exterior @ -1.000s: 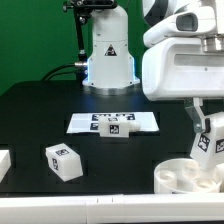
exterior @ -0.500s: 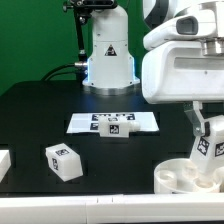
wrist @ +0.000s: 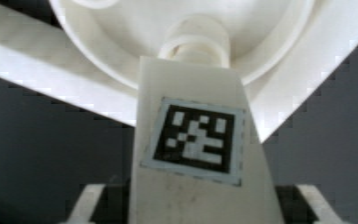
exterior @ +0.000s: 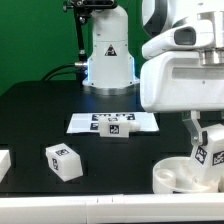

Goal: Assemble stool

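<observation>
Your gripper (exterior: 205, 136) is clamped on a stool leg (exterior: 207, 153), the jaws held apart only by the leg's width. In the wrist view the leg (wrist: 197, 130) lies between the finger pads (wrist: 98, 203). The seat disc (exterior: 166, 180) sits at about 4 o'clock in the exterior view, and the held leg hangs over its 2 o'clock edge, tilted slightly. From the wrist camera the leg's narrow end (wrist: 194, 42) points into one of the disc's sockets, but you cannot tell whether it has touched bottom. To do this step well, bring the leg upright over that socket first. Then press straight down, slowly. A slanted push would likely skid the disc across the dark table (exterior: 40, 110) or jam the peg on the socket lip. Hold your grip until the leg feels seated. A loose leg (exterior: 64, 161) waits at 8 o'clock, well apart, and the marker board (exterior: 85, 123) lies near the centre with a small tagged block (exterior: 117, 129) on it. As for writing, there is none you can read: the leg's label is a black-and-white square tag (wrist: 197, 135), a pattern and not letters. The arm's base (exterior: 108, 60) at 12 o'clock carries a small triangular mark, too small to make out.
</observation>
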